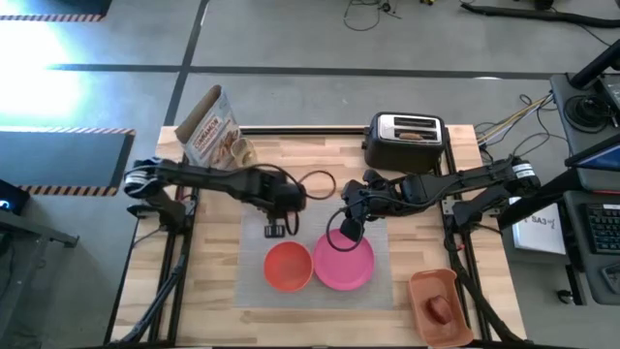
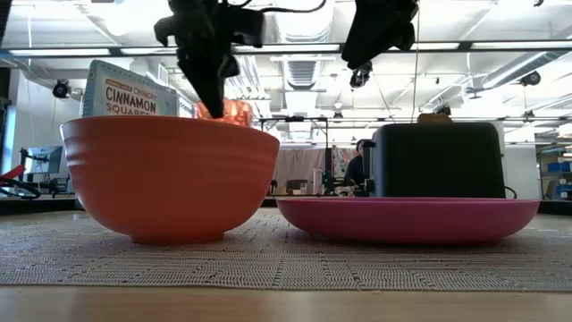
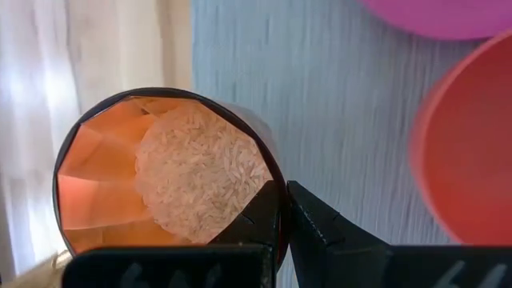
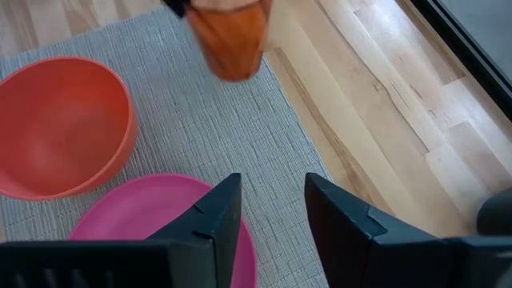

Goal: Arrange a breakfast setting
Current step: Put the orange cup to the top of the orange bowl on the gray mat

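Note:
A grey mat (image 1: 315, 291) lies at the table's middle. On it stand a red-orange bowl (image 1: 288, 267) and, to its right, a pink plate (image 1: 343, 264). My left gripper (image 1: 279, 229) is just beyond the bowl, shut on a small orange cup (image 3: 168, 168) holding pale grains. The cup also shows in the right wrist view (image 4: 232, 40). My right gripper (image 4: 272, 188) is open and empty above the plate's far edge (image 1: 351, 231). A reddish-brown oblong thing lies in the orange tray. I do not see the spoon. My left gripper holds the cup by its rim wall (image 3: 270, 166), one finger (image 3: 260, 220) inside the cup and one (image 3: 320, 232) outside. The fingers point down from above. The cup stays upright, mouth up, over the mat; its base is off the mat.
A black-and-chrome toaster (image 1: 405, 141) stands at the far right with something brown in a slot. A cereal box (image 1: 211, 131) stands at the far left. The orange tray (image 1: 441, 305) sits at the near right corner. A dark cable loops from my left arm, above the table.

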You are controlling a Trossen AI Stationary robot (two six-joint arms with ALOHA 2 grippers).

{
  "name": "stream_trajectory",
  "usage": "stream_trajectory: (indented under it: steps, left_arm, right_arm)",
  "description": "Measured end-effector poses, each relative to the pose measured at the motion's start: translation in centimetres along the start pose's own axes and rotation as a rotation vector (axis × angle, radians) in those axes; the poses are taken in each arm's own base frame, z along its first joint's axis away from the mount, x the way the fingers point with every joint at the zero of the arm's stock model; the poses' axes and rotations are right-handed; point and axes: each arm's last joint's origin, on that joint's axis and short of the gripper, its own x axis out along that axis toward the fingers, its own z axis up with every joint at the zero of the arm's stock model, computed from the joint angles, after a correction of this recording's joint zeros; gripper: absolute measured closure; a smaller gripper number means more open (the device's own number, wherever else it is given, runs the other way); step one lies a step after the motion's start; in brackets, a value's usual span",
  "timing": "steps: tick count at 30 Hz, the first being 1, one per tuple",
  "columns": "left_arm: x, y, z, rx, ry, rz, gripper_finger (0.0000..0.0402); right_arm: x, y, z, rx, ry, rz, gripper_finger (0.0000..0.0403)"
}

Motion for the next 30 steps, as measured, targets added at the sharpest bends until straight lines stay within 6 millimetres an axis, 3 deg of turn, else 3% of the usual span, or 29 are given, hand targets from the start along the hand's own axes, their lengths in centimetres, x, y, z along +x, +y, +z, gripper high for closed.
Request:
stream_trajectory:
  steps: [10,18,30]
  left_arm:
    - [1.5,-2.8,2.8,0.138,-0.034,-0.043,0.0402]
    - [3.1,-4.3,3.4,0.192,-0.026,-0.086,0.0402]
    - [3.2,-4.8,3.5,0.202,-0.051,-0.11,0.0395]
  right_arm:
    - [0.0,0.0,0.0,0.0,0.0,0.0,0.0274]
    - [0.0,0.0,0.0,-0.001,0.002,0.002,0.0275]
    - [0.0,0.0,0.0,-0.001,0.001,0.0,0.0273]
